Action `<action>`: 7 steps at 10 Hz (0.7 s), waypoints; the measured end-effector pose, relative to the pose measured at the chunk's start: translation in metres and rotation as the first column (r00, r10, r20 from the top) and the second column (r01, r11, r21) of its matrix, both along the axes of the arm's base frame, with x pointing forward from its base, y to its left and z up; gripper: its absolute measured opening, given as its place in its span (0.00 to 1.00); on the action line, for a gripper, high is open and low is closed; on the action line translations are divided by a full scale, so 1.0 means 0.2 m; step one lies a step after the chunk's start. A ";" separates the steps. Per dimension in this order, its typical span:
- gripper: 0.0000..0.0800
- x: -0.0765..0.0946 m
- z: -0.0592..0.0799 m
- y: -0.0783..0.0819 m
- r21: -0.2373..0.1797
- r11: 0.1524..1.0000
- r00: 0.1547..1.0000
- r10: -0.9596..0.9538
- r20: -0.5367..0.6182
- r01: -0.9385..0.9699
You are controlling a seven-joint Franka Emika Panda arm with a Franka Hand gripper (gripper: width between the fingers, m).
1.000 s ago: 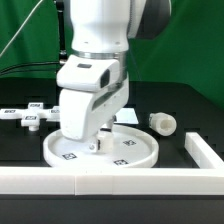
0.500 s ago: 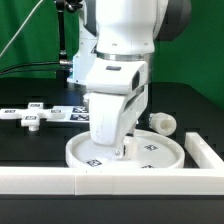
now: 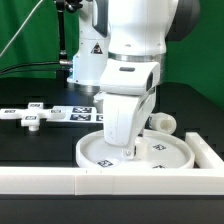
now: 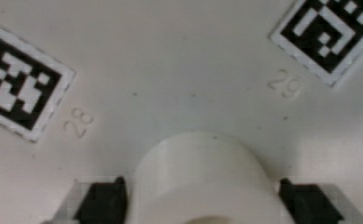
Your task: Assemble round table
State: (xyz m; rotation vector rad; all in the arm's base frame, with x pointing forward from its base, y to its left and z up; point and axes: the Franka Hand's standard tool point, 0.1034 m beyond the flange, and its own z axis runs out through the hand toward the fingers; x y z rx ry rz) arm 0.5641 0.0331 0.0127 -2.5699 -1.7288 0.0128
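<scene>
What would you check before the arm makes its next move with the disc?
1. Gripper down on the disc: ok.
2. Jaws shut on the white cylinder on the disc: ok.
3. Disc flat on the table: ok.
4. Disc clear of the rail: cannot tell.
5. Leg free, just beyond the disc: ok.
6. Foot lying apart, at the exterior view's left: ok.

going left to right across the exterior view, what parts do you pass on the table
cross-shaped foot piece → marker board → round disc
</scene>
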 end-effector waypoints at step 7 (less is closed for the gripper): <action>0.81 -0.09 0.07 -0.04 -0.011 0.998 0.998 -0.063 -0.002 0.063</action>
